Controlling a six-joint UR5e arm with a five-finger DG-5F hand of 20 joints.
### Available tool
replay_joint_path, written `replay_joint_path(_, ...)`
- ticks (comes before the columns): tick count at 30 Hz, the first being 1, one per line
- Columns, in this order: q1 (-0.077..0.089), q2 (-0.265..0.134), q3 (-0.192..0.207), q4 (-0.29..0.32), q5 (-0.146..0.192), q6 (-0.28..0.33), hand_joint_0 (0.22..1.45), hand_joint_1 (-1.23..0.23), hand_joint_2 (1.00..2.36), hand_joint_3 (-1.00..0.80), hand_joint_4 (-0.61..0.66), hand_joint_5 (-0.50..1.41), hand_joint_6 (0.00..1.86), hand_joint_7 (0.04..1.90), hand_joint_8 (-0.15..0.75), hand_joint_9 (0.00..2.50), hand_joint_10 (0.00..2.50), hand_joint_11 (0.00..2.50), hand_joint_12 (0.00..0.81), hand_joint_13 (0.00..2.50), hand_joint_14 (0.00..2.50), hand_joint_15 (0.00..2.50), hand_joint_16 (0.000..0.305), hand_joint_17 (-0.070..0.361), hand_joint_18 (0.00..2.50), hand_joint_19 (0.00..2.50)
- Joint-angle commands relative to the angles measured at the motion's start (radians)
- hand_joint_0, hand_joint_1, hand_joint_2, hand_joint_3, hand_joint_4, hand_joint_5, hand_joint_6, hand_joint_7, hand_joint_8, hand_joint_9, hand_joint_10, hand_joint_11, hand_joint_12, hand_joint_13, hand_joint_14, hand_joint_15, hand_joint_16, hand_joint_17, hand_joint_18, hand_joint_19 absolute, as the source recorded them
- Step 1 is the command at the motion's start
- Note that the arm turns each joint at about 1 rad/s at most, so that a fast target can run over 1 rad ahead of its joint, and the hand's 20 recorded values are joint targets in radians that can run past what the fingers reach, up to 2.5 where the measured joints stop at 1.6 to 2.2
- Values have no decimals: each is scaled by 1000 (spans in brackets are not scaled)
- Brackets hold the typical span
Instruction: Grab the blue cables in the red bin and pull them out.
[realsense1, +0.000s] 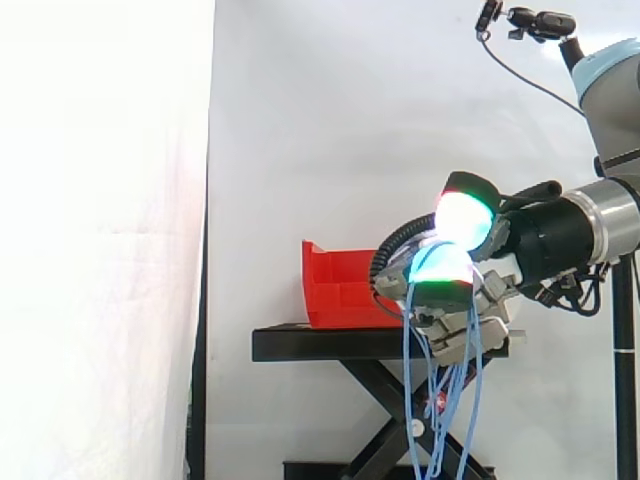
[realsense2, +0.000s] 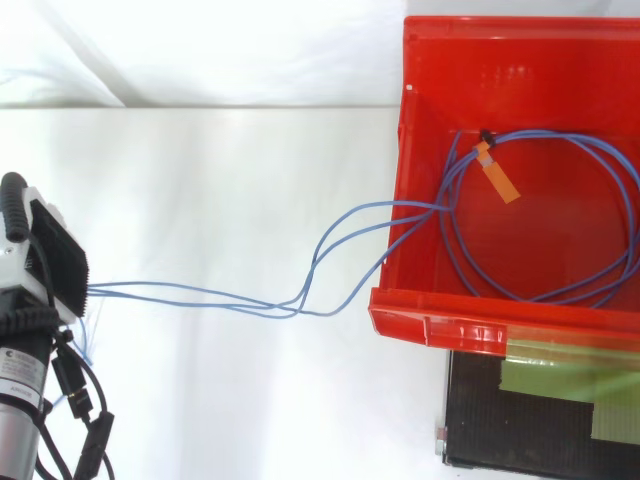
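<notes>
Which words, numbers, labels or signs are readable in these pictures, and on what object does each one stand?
No text is readable.
Flat orange tag on the thin blue cables: no print visible.
Raised mark on the red plastic bin: too faint.
Round mark on the robot's wrist: too small.

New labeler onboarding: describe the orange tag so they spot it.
Find the red bin at the top view's right. Inside it the blue cables coil; at the coil's upper left lies the orange tag. It is the only flat orange strip among blue strands.
</notes>
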Motion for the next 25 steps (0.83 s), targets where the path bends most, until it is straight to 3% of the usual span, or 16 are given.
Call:
replay_joint_path(1,0,-1,0,1,0,-1,1004,-998,1000,-1000,225,712,1371,253,297,1415,2,1545,350,1207,1457,995,45,102,1251,1454)
replay_joint_path(25,0,1,0,1,0,-1,997,-996,1000,-1000,230,715,1363,253,296,1427,2,1543,343,1225,1444,998,45,101,1285,1444)
